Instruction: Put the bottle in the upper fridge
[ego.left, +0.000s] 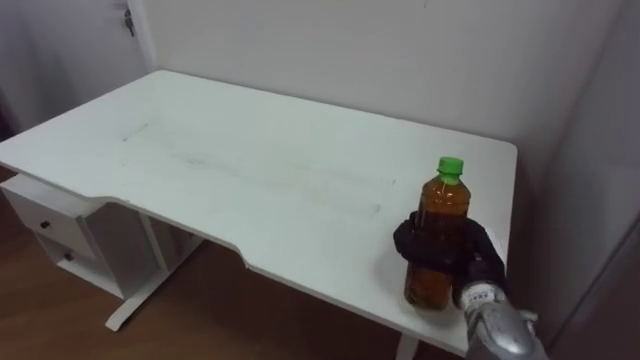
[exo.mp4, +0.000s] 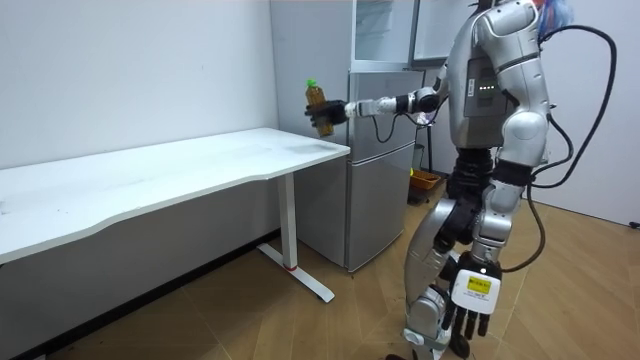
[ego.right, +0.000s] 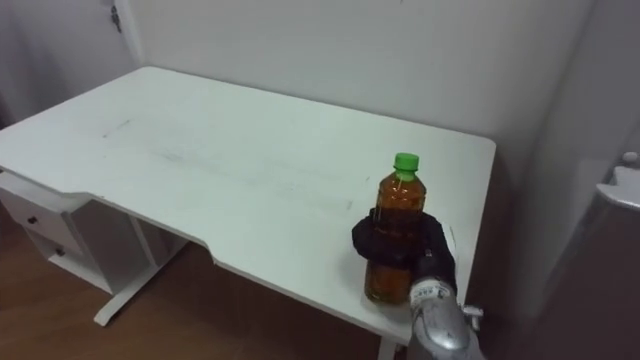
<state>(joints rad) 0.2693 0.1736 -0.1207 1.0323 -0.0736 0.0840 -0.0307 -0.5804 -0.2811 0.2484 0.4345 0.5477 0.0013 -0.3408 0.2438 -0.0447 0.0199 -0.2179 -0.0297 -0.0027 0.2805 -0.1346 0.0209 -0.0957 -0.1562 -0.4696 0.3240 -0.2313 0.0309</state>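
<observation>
Pale plain walls and a wood-grain floor (exo.mp4: 250, 315) around a long white tabletop (ego.left: 250, 170) on white legs, its front edge cut in a shallow curve. Under the tabletop's left end, a low white drawer unit (ego.left: 55, 230) with small dark knobs. Just past the tabletop's right end, a tall grey metal fridge (exo.mp4: 380, 170), with its upper compartment standing open.

Over the tabletop's right end, near the front corner: a clear plastic bottle of amber-brown liquid with a green screw cap (ego.left: 440, 235), upright and, going by the room view, held clear above the tabletop rather than resting on it. Clamped round its middle, the dark fingers of the right hand (ego.left: 478, 252), wrapped across the front of the bottle, with a silver forearm coming in from the lower right. Cap and shoulder of the bottle free above the grip, base free below it.

Standing on the floor off the tabletop's right end, just in front of the fridge, torso upright, right arm stretched out level toward the tabletop. Left hand (exo.mp4: 468, 318) hanging low beside the leg, well apart from the tabletop, fingers loose, apart and pointing down, holding nothing.
</observation>
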